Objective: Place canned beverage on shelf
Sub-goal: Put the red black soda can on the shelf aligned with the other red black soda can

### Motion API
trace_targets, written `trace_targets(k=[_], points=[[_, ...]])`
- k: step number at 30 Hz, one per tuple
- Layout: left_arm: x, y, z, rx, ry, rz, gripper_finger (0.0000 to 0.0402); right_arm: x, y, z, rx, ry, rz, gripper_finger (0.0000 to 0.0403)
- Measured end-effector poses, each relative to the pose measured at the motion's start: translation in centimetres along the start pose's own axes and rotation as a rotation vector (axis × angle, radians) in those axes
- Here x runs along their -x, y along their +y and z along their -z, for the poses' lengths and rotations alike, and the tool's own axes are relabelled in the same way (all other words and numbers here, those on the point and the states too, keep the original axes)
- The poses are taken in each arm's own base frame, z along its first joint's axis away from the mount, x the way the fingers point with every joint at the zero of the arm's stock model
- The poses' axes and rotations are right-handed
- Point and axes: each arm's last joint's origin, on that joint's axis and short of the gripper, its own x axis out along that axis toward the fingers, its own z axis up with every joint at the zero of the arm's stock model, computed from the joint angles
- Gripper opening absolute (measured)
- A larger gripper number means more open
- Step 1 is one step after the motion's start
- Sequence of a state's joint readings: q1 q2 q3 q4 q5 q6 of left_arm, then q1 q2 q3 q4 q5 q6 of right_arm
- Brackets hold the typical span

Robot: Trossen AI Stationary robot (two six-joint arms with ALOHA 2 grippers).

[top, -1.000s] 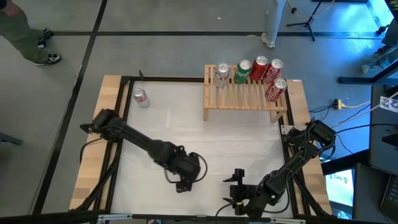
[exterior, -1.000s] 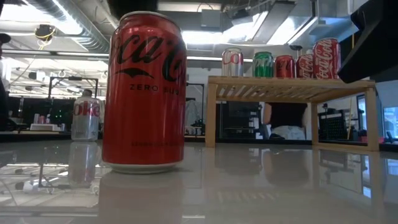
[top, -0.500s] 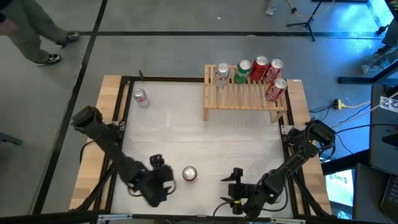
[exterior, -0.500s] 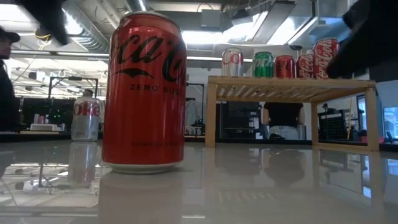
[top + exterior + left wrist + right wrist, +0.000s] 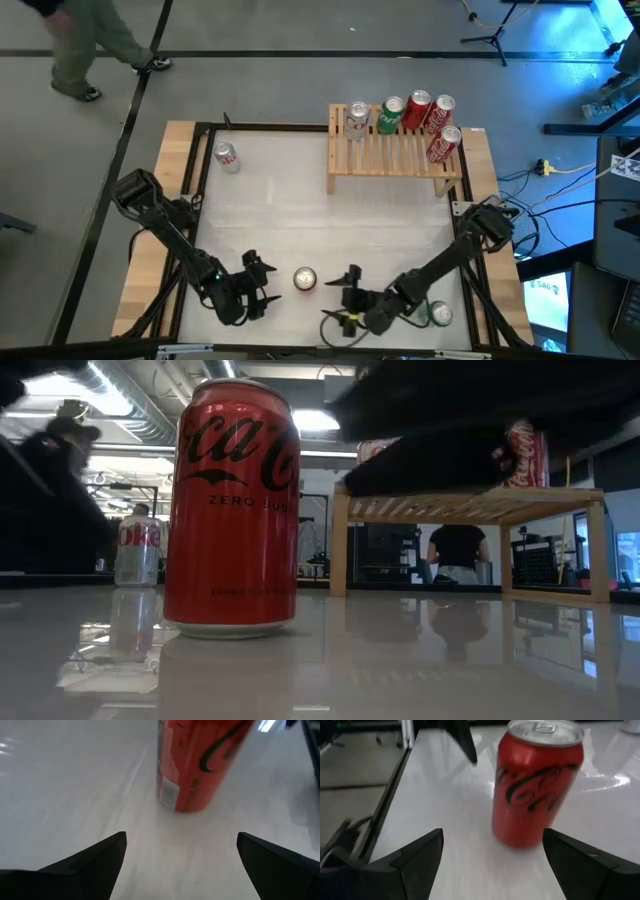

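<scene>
A red Coca-Cola Zero can point(image 5: 304, 278) stands upright near the front edge of the white surface point(image 5: 300, 210), free of any grip. The left tool point(image 5: 257, 287) sits just beside it on one side and the right tool point(image 5: 349, 290) just beside it on the other, both low over the surface and both spread wide, holding nothing. In each wrist view the can shows ahead of that arm's own fingers and between them, but not yet within their reach.

The shelf point(image 5: 395, 152) is well apart, at the far right of the surface. Five cans stand on it: a silver Diet Coke point(image 5: 356, 118), a green can point(image 5: 390, 114) and two red ones point(image 5: 418, 108) along the back, and another red can point(image 5: 444, 143) at the right end. A silver can point(image 5: 226, 156) stands alone at the far left corner, and a green-topped can point(image 5: 437, 314) sits near the right arm at the front.

The step in hand looks like the approach to the pickup. Next, one tool probably has to ease forward until the can is centred between its fingers, clamp on the body, lift it upright and carry it to a bare stretch of slats
</scene>
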State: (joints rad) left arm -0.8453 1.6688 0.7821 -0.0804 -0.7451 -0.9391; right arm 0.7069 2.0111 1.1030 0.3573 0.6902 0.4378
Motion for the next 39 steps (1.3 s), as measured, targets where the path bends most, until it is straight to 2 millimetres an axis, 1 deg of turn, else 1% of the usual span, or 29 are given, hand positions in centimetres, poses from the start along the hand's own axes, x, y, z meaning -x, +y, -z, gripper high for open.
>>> trace_targets(k=[3, 7, 12, 16, 23, 27, 30, 33, 39], points=[[-1.0, 0.9, 0.1, 0.012, -0.056, 0.030, 0.0368, -1.6, -0.8, 0.0, -0.023, -0.045, 0.016, 0.0335], [-1.7, 1.7, -0.3, -0.010, -0.127, 0.064, 0.0368, -3.1, -2.1, 0.0, -0.047, -0.058, 0.044, 0.0335], [-2.4, 2.3, -1.0, -0.050, -0.161, 0.058, 0.0368, -4.1, -2.8, 0.0, -0.063, -0.070, 0.054, 0.0335], [-2.8, 2.4, -1.6, -0.034, -0.163, 0.088, 0.0368, -4.5, -3.3, 0.2, -0.044, -0.057, 0.071, 0.0335], [-2.7, 1.7, -1.5, -0.040, -0.171, 0.164, 0.0368, -4.4, -3.5, 0.3, 0.038, -0.037, 0.110, 0.0335], [-3.7, 1.2, -0.9, -0.058, -0.190, 0.207, 0.0368, -3.9, -3.8, -0.2, 0.068, -0.008, 0.137, 0.0335], [-4.5, 1.1, -0.2, -0.059, -0.172, 0.235, 0.0368, -3.3, -4.0, -0.5, 0.094, 0.019, 0.163, 0.0335], [-4.6, 1.0, 0.2, -0.059, -0.149, 0.252, 0.0368, -2.7, -4.2, -1.3, 0.108, 0.027, 0.178, 0.0335], [-4.4, 0.7, 0.2, -0.038, -0.164, 0.266, 0.0368, -1.7, -4.1, -2.8, 0.071, 0.058, 0.062, 0.0335]])
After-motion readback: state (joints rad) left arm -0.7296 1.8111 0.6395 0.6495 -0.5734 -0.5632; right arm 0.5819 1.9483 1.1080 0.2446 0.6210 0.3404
